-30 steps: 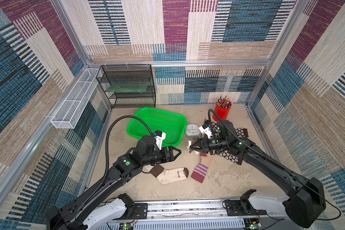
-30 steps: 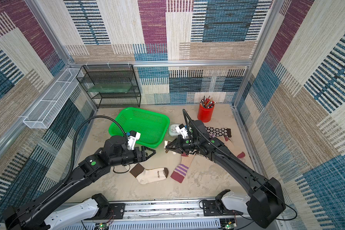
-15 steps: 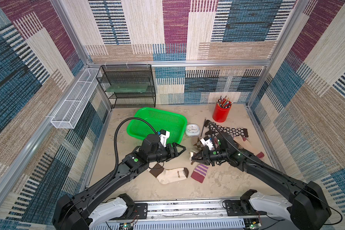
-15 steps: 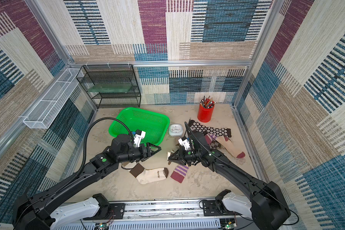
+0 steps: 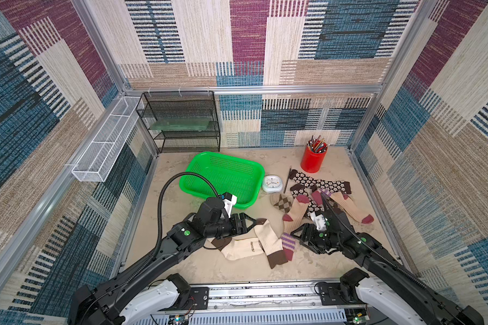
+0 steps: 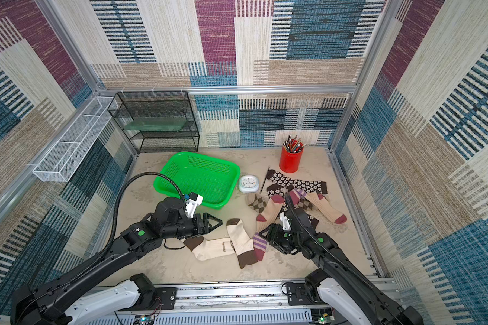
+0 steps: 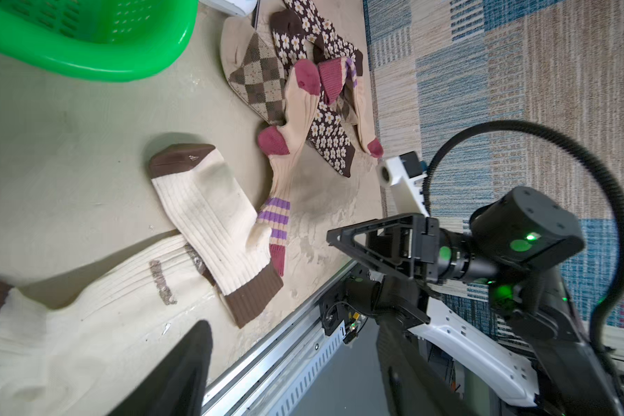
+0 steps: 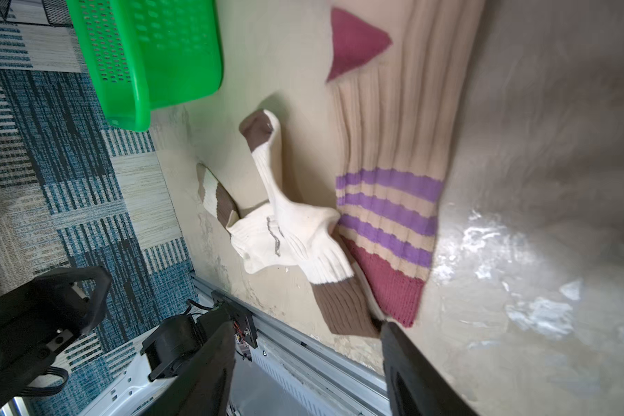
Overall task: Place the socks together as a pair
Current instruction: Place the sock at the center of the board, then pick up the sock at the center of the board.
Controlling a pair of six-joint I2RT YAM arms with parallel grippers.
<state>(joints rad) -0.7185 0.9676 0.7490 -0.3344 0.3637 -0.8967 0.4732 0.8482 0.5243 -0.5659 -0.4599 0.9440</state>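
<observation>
Two cream socks with brown blocks lie crossed near the front middle of the table: one sock (image 5: 266, 239) (image 6: 238, 237) (image 7: 209, 212) rests over the other sock (image 5: 238, 249) (image 6: 209, 249) (image 7: 105, 306). A tan sock (image 5: 293, 218) (image 8: 393, 126) with a maroon toe touches them with its purple-striped cuff. My left gripper (image 5: 251, 222) (image 6: 216, 222) (image 7: 296, 378) hangs open and empty over the upper cream sock's brown toe. My right gripper (image 5: 296, 233) (image 6: 262, 233) (image 8: 303, 378) is open and empty just right of the striped cuff.
A heap of socks lies at the right: an argyle sock (image 5: 282, 201), flowered socks (image 5: 319, 183) and another tan sock (image 5: 350, 208). Behind stand a green basket (image 5: 254, 171), a clock (image 5: 271, 183), a red pencil cup (image 5: 312, 160) and a black wire shelf (image 5: 181, 123).
My right gripper has opened and let go of a cream sock, which now lies across the other cream sock. The right arm has come down toward the front. The left gripper barely moved.
</observation>
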